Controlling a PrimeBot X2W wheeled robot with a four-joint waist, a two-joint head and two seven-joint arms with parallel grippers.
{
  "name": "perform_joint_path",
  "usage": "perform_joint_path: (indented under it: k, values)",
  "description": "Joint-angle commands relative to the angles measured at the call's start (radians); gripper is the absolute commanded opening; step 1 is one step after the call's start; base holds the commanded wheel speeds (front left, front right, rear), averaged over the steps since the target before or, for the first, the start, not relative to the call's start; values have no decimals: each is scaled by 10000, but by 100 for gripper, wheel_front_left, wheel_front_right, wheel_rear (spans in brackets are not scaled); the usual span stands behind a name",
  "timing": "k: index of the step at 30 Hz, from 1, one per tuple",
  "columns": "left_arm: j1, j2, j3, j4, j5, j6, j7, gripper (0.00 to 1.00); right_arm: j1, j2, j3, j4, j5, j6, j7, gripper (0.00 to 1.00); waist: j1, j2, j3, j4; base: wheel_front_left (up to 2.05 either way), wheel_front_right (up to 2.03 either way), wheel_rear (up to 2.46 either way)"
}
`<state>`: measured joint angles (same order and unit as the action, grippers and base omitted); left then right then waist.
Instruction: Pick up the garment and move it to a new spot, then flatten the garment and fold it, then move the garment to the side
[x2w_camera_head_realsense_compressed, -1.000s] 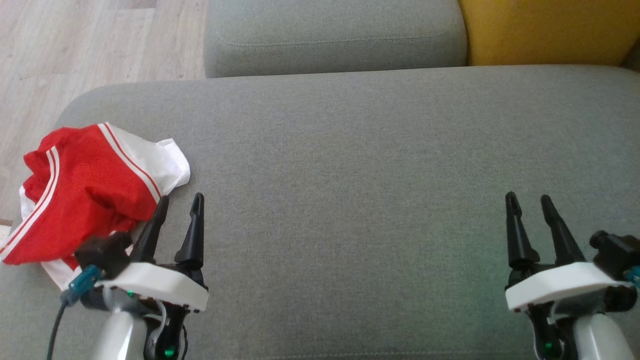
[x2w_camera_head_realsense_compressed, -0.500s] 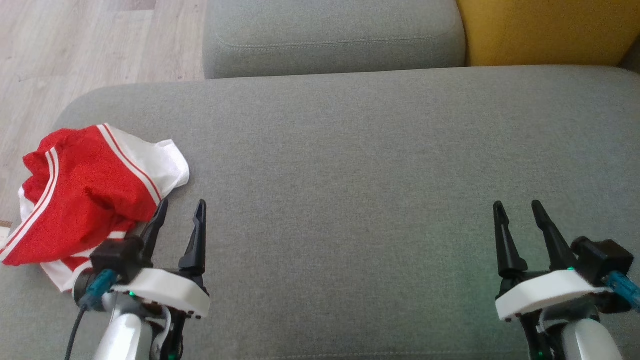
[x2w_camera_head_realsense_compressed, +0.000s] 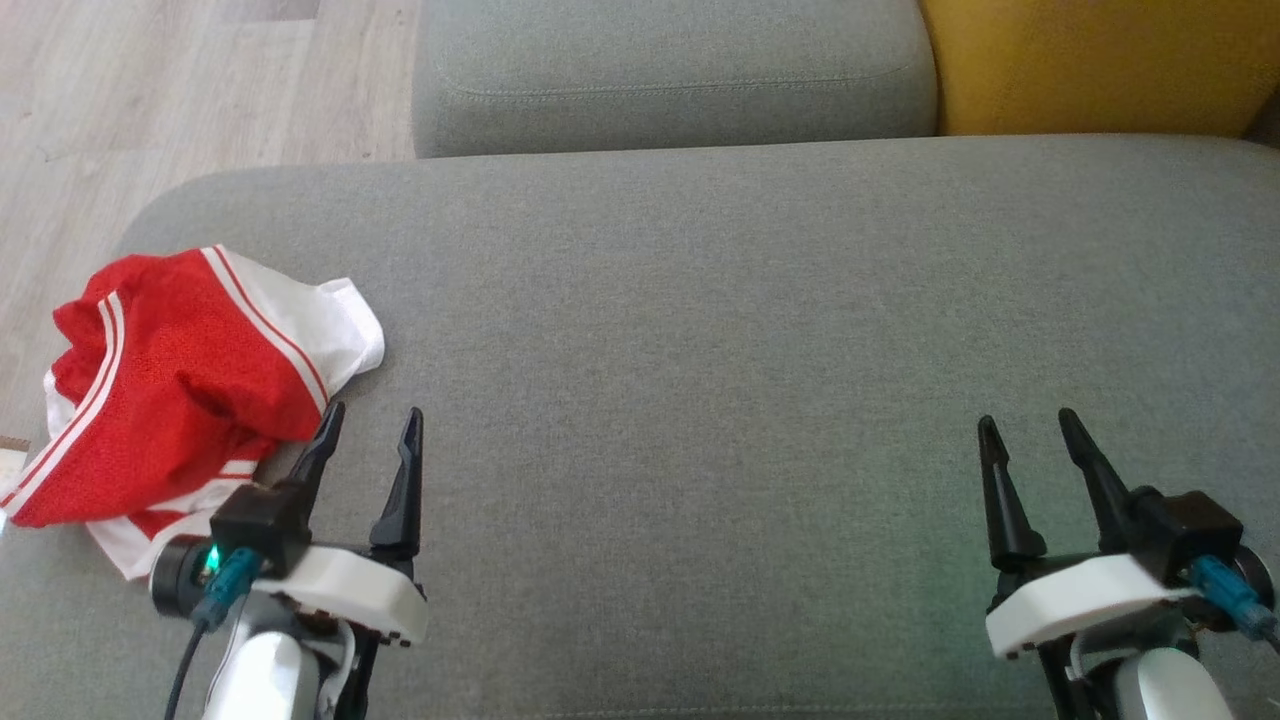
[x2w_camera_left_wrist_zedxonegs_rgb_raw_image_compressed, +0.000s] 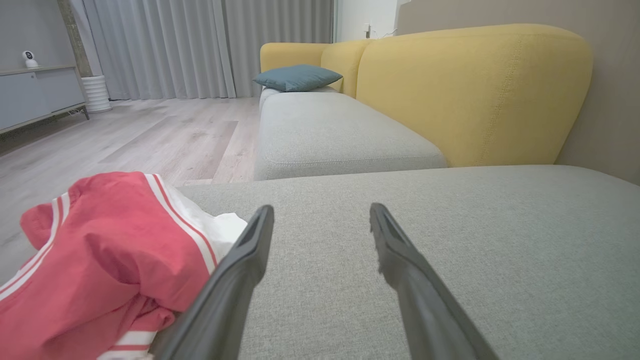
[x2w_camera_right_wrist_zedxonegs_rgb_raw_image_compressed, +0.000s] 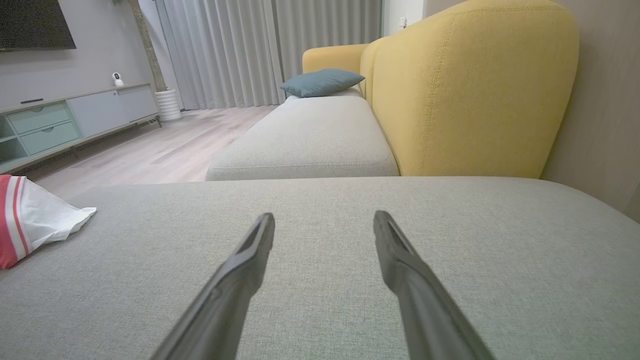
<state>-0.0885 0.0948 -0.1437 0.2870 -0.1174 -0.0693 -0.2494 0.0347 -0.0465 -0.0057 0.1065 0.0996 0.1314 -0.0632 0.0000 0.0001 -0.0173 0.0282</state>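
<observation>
Lying crumpled at the left end of the grey sofa seat (x2w_camera_head_realsense_compressed: 700, 330), the red-and-white garment (x2w_camera_head_realsense_compressed: 170, 390) is not yet lifted, so every step is outstanding: the move to a new spot, the flattening, the fold, the shift aside. Left claw (x2w_camera_head_realsense_compressed: 372, 425) hovers just beside the heap's near edge, fingers apart, holding nothing. One finger overlaps the cloth in the left wrist view; contact cannot be determined. Right claw (x2w_camera_head_realsense_compressed: 1028, 428) stands well apart over bare seat, fingers apart, empty.
</observation>
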Motion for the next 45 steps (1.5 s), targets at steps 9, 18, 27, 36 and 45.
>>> perform_joint_path:
  k: [9,18,27,36,45]
  values:
    - [-442,-76,627,-89,-259,-56,-124,100,-300,-40,135,-158,265,-7,-209,100,0,-1,1,-6,0,0,0]
    - [-482,-116,714,-29,-132,-94,-124,100,-313,-39,113,-110,319,-7,-244,100,0,-1,7,66,0,0,0]
    - [-586,-160,798,-62,30,-16,-124,100,-306,-38,159,-239,308,-7,-228,100,0,-1,43,711,0,0,0]
    - [-823,-188,1158,-270,1,108,-124,100,-443,-38,534,-634,263,-7,-25,100,0,-1,158,2276,0,0,0]
    - [-691,-145,1647,-435,-22,127,-124,100,-542,-38,868,-974,279,-7,198,100,0,-1,200,3397,0,0,0]
